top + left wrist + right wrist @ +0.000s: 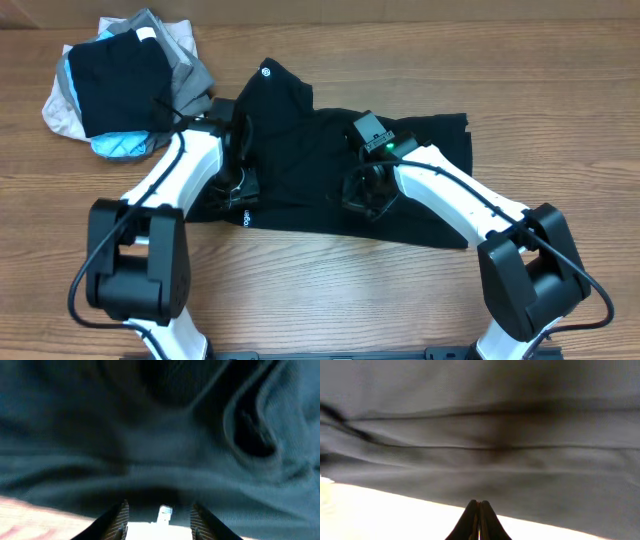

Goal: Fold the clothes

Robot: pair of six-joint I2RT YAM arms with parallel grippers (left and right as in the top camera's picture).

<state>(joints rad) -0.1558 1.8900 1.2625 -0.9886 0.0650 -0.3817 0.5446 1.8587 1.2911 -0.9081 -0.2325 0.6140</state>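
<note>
Overhead view: the shirt (300,150) lies spread on the table (330,290), mostly flat with some creases, beneath both grippers. The left gripper (238,170) is over its left part and the right gripper (365,195) is over its middle-right. A pile (115,85) sits beyond and to the left of the left gripper, near the shirt's upper corner, so room on that side is limited. Bare table lies on the near side of both grippers and beyond the right one, leaving room to carry a fold. Left wrist view: the fingers (121,519) stand apart, released, with nothing between them. Rumpled cloth fills the space ahead, its edge just in front of the tips. Right wrist view: the fingers (472,520) are pressed together, clenched, with the hem running across at the tips. Whether any cloth is pinched cannot be told. Handling, as a judgement: the fabric is light, limp and thin. It will sag, drag and bunch, and it is not fragile. Grip it at a hem or corner, taking both layers, and keep the two grips apart so the edge remains taut.
</note>
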